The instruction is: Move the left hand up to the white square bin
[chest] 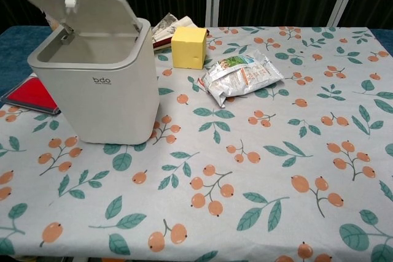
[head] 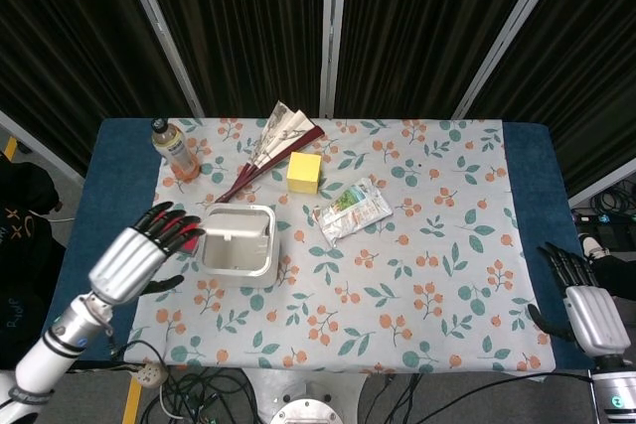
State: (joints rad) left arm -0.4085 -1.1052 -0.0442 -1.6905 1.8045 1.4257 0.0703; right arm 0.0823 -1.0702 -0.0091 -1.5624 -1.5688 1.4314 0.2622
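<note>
The white square bin (head: 238,242) stands upright on the left part of the table (head: 447,275), on the flowered cloth, with its lid (chest: 80,5) tipped up and open toward the back so the inside shows. It looks like a hard plastic box, stiff and smooth-walled, probably light when empty, so a push high on a wall could slide or tip it. Its sides are slick and rounded at the corners; the safest hold, I would judge, is around the body below the rim, or by the rim itself, not by the raised lid, which hinges and would give. Being nearly square in plan, it has no real long axis on the table; its longer direction is vertical, mouth facing up, printed front toward the robot.

The left hand (head: 139,257) hovers just beside the bin's left wall, fingers (head: 171,223) spread and pointing at it, holding nothing; I cannot tell if the tips touch. It does not show in the chest view. The right hand (head: 586,305) rests at the far right edge of the table, fingers apart and empty.
</note>
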